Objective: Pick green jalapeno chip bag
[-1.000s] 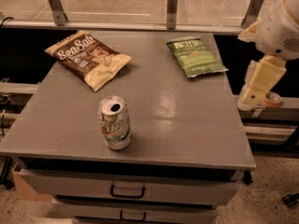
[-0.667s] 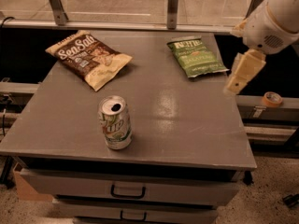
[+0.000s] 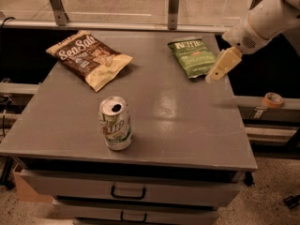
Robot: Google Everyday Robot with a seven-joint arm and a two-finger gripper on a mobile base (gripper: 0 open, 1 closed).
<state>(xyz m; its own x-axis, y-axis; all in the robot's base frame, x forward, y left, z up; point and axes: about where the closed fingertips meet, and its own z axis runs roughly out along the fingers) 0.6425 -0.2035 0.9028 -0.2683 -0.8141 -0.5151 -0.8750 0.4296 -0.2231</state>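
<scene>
The green jalapeno chip bag lies flat at the far right of the grey table, its pale lettering at the far end. My gripper hangs from the white arm that comes in from the upper right. It is above the table just to the right of the bag's near right corner, close to the bag's edge. It holds nothing that I can see.
A brown-and-cream "Sea Salt" bag lies at the far left. An open green-and-white soda can stands near the front middle. A roll of tape lies on a rail off the table's right side. Drawers are below the table front.
The arm has swung left from beyond the table's right edge, and the gripper now sits over the table next to the green bag. The bags and the can have not moved.
</scene>
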